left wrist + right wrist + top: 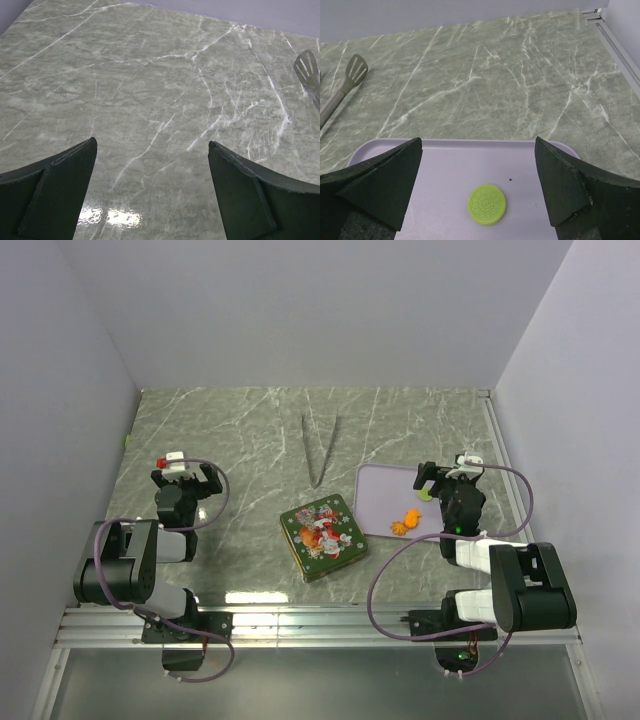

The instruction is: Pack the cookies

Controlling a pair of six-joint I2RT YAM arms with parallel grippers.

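Observation:
Several small orange cookies [405,523] lie in a cluster at the near edge of a lavender tray [385,485]. A round lime-green sandwich cookie [425,494] lies on the tray farther back; in the right wrist view it [486,204] sits between and just ahead of my fingers. My right gripper [445,475] [478,141] is open and empty, low over the tray's [445,170] right part. The orange cookies are out of the right wrist view. My left gripper [185,473] [151,142] is open and empty over bare marble at the left.
A closed square green tin [323,536] with a red Christmas picture lies between the arms, left of the tray. Grey tongs [320,448] lie behind it; their tips show in the left wrist view [307,70] and the right wrist view [345,85]. White walls enclose the table.

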